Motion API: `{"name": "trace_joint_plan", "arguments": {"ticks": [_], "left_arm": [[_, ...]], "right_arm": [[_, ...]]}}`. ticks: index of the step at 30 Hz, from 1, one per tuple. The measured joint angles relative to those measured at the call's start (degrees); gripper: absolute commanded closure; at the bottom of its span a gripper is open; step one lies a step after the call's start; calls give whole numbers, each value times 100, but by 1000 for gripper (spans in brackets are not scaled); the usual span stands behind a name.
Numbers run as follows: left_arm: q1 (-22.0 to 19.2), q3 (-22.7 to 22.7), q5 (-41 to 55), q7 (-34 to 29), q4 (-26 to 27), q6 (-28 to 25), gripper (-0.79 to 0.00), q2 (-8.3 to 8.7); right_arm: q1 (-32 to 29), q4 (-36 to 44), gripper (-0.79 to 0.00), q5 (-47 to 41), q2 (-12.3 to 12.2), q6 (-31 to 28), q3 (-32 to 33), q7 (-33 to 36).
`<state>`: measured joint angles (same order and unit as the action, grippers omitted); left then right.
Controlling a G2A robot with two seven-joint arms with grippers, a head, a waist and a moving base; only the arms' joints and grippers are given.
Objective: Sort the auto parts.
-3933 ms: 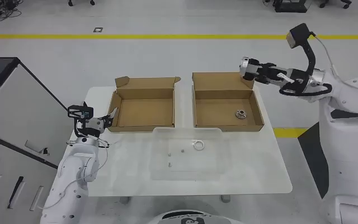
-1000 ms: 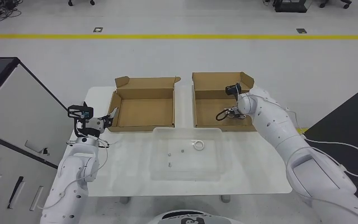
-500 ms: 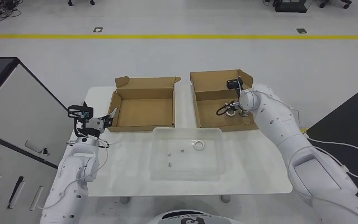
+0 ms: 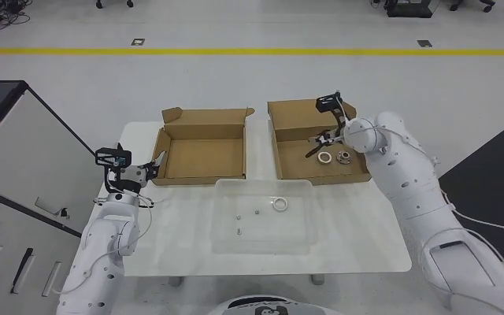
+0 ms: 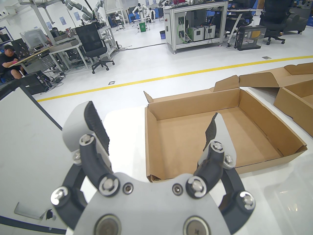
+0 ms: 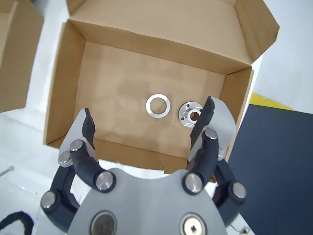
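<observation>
Right gripper (image 6: 147, 104) hung released over the ring (image 6: 168, 105) and flanged hub (image 6: 184, 114); left gripper (image 5: 152, 108) gaped empty before a cardboard box (image 5: 195, 103)

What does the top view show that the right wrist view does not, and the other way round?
The top view adds the left gripper and a white ring in the clear tray. The right wrist view adds the small holes in the flanged part. Both share the right box, the flat washer in it and the right gripper.

Bright even overhead light; faint shadows; glare on table (image 5: 288, 196).
</observation>
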<state>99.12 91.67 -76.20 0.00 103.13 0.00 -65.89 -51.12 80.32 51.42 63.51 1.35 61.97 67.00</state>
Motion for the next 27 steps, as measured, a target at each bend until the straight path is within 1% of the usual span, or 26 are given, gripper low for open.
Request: {"name": "trace_joint_plan", "arguments": {"ticks": [5,8,14,20,27], "left_arm": [[0,0,0,0,0,0,-785,0],[0,0,0,0,0,0,-785,0],[0,0,0,0,0,0,-785,0],[0,0,0,0,0,0,-785,0],[0,0,0,0,0,0,-785,0]], "right_arm": [[-600,1330,-785,-398,-162,-424,565,514],[-880,1923,-785,-653,-216,-568,753,768],[-1254,2762,-785,-1110,-263,-709,769,1162],[-1476,3197,-785,-1314,-285,-719,567,1441],[-1493,3229,-785,-1341,-288,-732,536,1478]]}}
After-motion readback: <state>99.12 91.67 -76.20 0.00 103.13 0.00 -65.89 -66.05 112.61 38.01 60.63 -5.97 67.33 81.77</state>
